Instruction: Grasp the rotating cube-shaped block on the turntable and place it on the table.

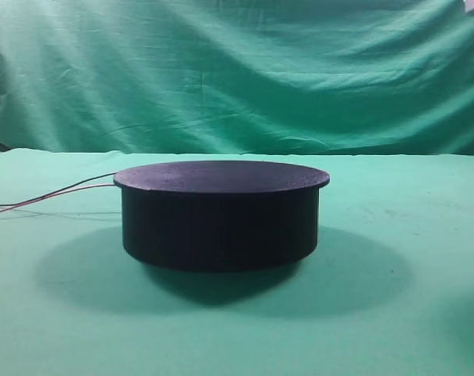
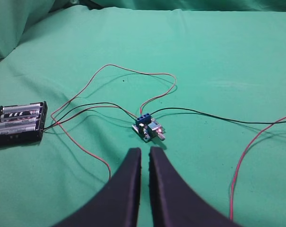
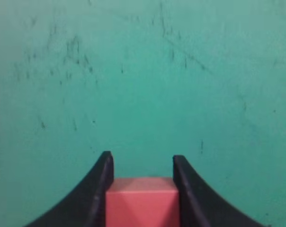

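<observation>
The table [image 1: 425, 235] is being covered by plain green cloth, and the same green is being carried up behind it by a draped backdrop [image 1: 237, 70]. In the high view the turntable [image 1: 221, 215] is being shown near the middle of the table, a wide, low black cylinder whose flat round top is being let overhang its body slightly. Its top is being seen almost edge-on. A broad shadow is being cast around its base. Thin red and black wires [image 1: 56, 194] are being led away from its left side across the cloth.

In the left wrist view further loops of red and black wire are being laid over the cloth. They are being joined at a small circuit board [image 2: 148, 127] with a blue terminal block, and a black battery holder [image 2: 19, 124] filled with cells is being kept at the left edge, well apart from the board. The left hand [image 2: 145, 158] is being held above the cloth just short of the board; its two dark fingers [image 2: 128, 189] are being pressed almost together, with only a thin slit between them and nothing in it.

In the right wrist view the right hand [image 3: 143, 163] is being pointed at bare green cloth. The cube-shaped block [image 3: 142, 201], pinkish-red here, is being pinched between its two dark fingers [image 3: 98, 189], whose inner faces are being laid against the block's left and right sides. The block is being shown at the bottom of that view, off the turntable.
</observation>
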